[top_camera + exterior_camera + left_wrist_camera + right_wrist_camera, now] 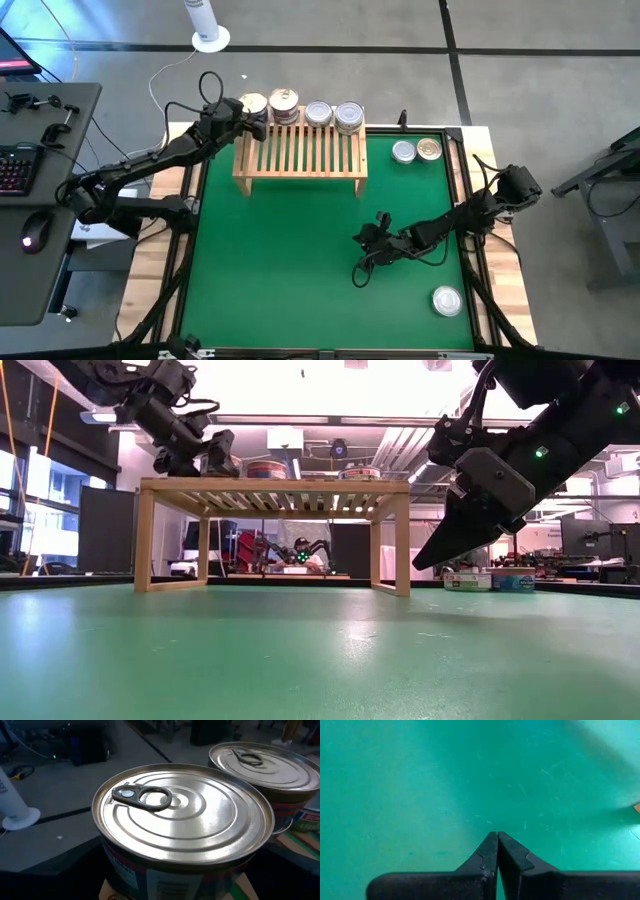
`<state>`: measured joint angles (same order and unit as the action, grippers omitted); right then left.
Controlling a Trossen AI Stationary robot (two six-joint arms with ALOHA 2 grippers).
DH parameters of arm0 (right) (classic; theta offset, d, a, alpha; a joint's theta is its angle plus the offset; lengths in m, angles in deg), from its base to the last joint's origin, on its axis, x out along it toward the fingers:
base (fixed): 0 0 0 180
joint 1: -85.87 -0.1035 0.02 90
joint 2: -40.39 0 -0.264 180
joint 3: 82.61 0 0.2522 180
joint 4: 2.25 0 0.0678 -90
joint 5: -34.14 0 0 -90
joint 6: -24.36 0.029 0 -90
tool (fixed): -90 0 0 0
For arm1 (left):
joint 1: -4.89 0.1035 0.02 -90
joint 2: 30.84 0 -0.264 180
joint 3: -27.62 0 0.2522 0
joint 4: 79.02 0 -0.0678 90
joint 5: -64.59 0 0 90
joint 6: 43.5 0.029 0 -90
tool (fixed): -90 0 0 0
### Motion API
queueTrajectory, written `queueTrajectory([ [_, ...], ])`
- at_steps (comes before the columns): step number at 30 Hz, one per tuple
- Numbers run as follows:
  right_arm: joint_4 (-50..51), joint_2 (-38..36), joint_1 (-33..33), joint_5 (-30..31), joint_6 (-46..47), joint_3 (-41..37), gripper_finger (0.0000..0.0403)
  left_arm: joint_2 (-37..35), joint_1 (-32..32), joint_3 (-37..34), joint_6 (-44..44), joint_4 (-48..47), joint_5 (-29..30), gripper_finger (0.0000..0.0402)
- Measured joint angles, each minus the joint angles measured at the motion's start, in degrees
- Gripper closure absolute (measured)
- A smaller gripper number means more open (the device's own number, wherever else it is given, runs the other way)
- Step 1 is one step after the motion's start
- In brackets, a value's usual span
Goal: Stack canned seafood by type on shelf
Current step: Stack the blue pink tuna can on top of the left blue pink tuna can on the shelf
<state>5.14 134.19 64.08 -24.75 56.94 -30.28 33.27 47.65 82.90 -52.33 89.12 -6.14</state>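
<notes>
From above, the left gripper (240,110) sits at the left end of the shelf (300,152), jaws spread beside the leftmost of 4 tin stacks (284,104) along its far edge, while 2 tins (416,151) lie on the green mat (290,260) right of the shelf and 1 tin (446,300) sits near the front right. At table height, the right gripper (432,555) hangs pinched closed above the mat, well apart from the shelf. The left wrist view shows a shiny pull-tab lid (182,815) close up with a second tin (270,765) just behind it; the right wrist view shows closed fingers (487,857) over bare mat.

Both arms are black and jointed, with thin black cables looping along them. The right gripper (497,837) has two dark, wedge-shaped fingers.
</notes>
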Motion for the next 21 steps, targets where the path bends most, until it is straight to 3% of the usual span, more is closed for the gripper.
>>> queueTrajectory([
  [12, -3.2, -1.6, 1.1, 0.9, -5.0, 1.0, 0.0394, 0.0, 0.0, 3.3, 2.7, -3.7, -1.3, 0.0011],
  [15, -1.4, -5.6, 4.4, -0.7, -12.0, 5.5, 0.0364, 0.0, -0.1, 2.7, 3.8, -3.1, -1.2, 0.0011],
  [21, 8.2, -10.3, 17.9, -13.9, -33.1, 23.3, 0.0295, 0.0, -0.1, 2.3, 6.5, -1.9, -0.8, 0.0011],
])
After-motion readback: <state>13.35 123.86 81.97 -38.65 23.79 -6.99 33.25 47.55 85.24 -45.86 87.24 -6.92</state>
